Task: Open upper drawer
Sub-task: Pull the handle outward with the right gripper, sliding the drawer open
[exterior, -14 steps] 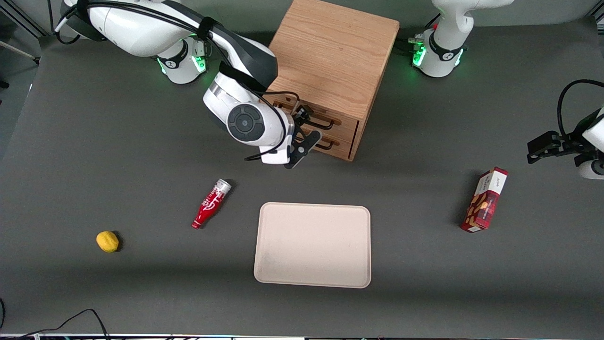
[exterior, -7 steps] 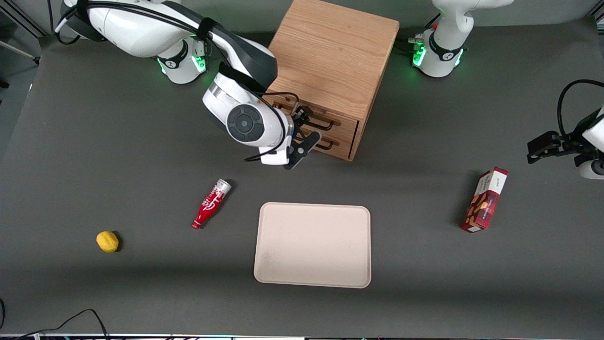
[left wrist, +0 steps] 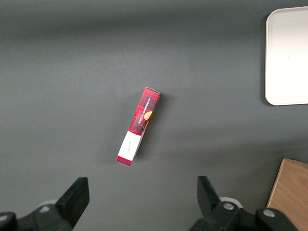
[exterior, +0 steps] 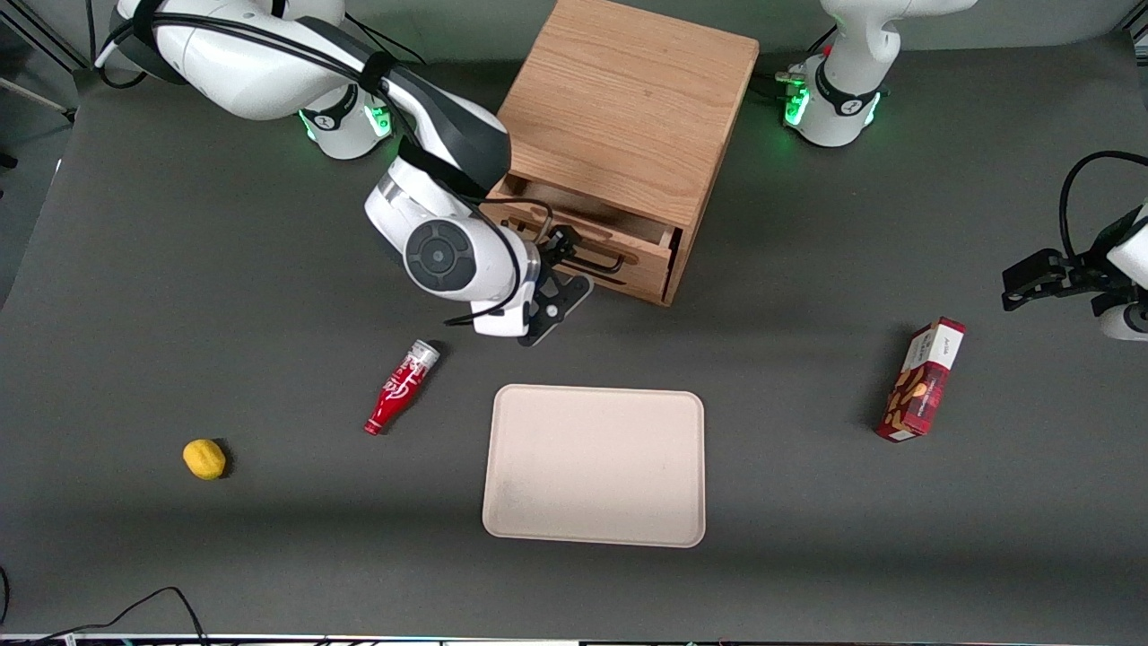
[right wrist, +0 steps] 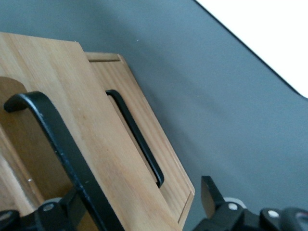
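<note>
Gripper (exterior: 567, 256) hooked around upper drawer's handle (right wrist: 62, 144), fingers apart, not clamped. Upper drawer (exterior: 583, 235) now pulled partly out; opening underway.

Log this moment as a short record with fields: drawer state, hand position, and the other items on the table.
upper drawer: pulled partly out of the oak cabinet, inside visible
handle: black bar, one finger of the hand beside it
hand: at the upper drawer's handle, in front of the cabinet
bottom drawer: closed
tray: nearer the front camera than the cabinet
others: red bottle, lemon, red box
</note>
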`<control>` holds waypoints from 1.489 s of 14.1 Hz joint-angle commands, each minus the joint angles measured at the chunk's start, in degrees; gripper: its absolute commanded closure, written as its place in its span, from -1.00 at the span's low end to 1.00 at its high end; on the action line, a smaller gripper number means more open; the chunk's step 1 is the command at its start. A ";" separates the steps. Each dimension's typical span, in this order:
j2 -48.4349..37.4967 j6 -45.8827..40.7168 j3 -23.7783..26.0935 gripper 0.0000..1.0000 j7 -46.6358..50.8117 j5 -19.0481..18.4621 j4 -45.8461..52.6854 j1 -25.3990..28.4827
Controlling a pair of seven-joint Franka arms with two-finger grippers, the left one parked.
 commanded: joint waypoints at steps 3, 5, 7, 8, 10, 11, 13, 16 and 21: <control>2.74 0.15 -0.49 -1.00 0.25 -2.55 3.55 0.34; 3.70 -0.19 -1.79 -1.00 0.25 -2.46 5.13 0.34; 3.88 -0.37 -2.50 -1.00 0.17 -2.55 5.66 0.25; 3.88 -0.46 -2.77 -1.00 -0.53 -2.46 5.84 0.25; 3.88 -0.81 -3.47 -1.00 -1.24 -2.37 6.63 0.16; 3.97 -0.81 -3.74 -1.00 -1.42 -2.28 6.89 0.16; 4.23 -0.81 -4.00 -1.00 -1.42 -2.37 7.42 0.08; 4.32 -0.90 -4.79 -1.00 -2.99 -2.20 8.30 -0.27; 5.38 -1.25 -6.11 -1.00 -4.22 -2.28 9.88 -0.36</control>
